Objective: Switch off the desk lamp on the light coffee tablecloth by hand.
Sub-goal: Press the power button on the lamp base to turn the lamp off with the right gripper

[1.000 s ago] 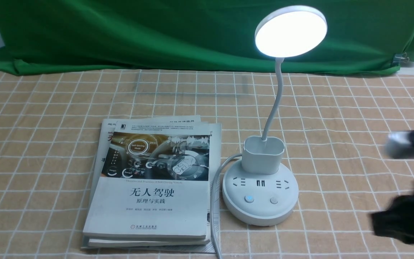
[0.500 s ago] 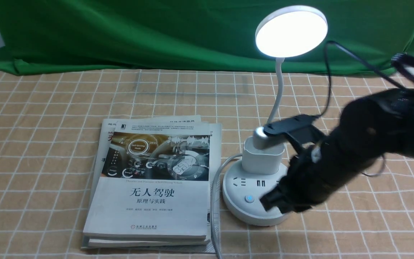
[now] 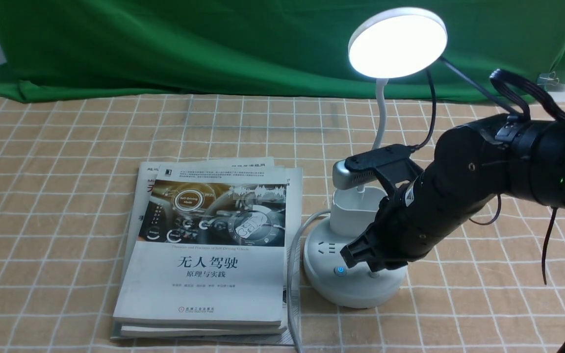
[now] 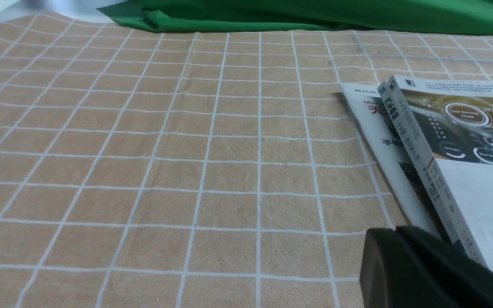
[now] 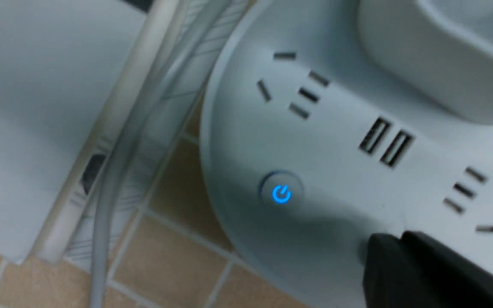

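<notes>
See the desk lamp (image 3: pixel 353 211) upright on the light coffee tablecloth (image 3: pixel 66 196), right of centre on the worktop, just beside a stack of books (image 3: pixel 204 245) on its left. Reads as on, going by the white-glowing disc head (image 3: pixel 397 42) against the green backdrop cloth (image 3: pixel 214 44) and the blue-lit power button (image 3: pixel 341 270) at the front of the round base (image 3: pixel 321 287). Count 2 sockets (image 5: pixel 293 85) and 2 USB slots (image 5: pixel 385 147) on the base top, behind the buttons. Note the pale cable (image 3: pixel 290 284) running down between books and base.

Have the right tool (image 3: pixel 372 267) reaching in from the right, angled down onto the base, just right of the blue button. Looks narrow: jaws together, nothing held. In the right wrist view, lands the black tip on the base front, at the 2nd button's spot. Can't confirm actual contact, nor see most of that button under the tip. Carries the silver-grey camera piece (image 3: pixel 348 176) above the oval cup (image 3: pixel 346 218), crossing in front of the neck (image 3: pixel 383 98). Trails black cables (image 3: pixel 431 108) up behind the wrist.

Find the left tool (image 4: pixel 396 239) low over the cloth, left of the books, well apart from the lamp. Also narrow, jaws together, empty. Shows only cloth, book corner and backdrop in the left wrist view.
</notes>
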